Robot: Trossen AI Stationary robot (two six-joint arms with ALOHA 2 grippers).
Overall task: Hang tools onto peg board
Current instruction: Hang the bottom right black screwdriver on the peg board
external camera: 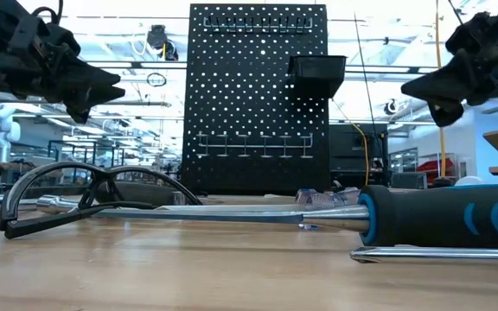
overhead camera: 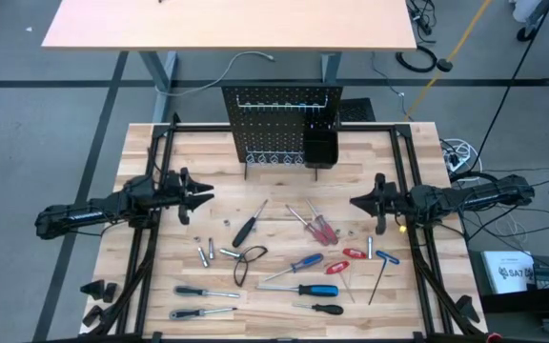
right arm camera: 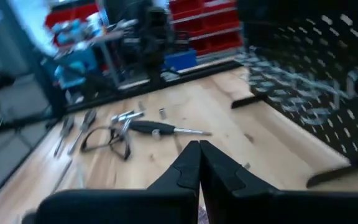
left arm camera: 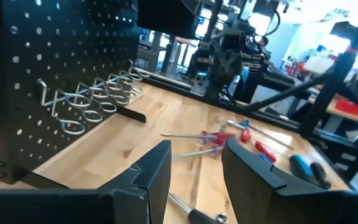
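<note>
The left gripper (overhead camera: 201, 197) hovers with its jaws parted and empty; the tools (overhead camera: 294, 257), light, stiff and slick-shafted, lie below and beyond it, best pinched at their handles. Farther right the peg board (overhead camera: 279, 124) stands upright. The right gripper (overhead camera: 358, 203) is clenched on nothing.

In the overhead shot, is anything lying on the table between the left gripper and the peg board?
No. In the high view the wood between the left gripper and the peg board is bare; the tools all lie nearer the front edge.
</note>
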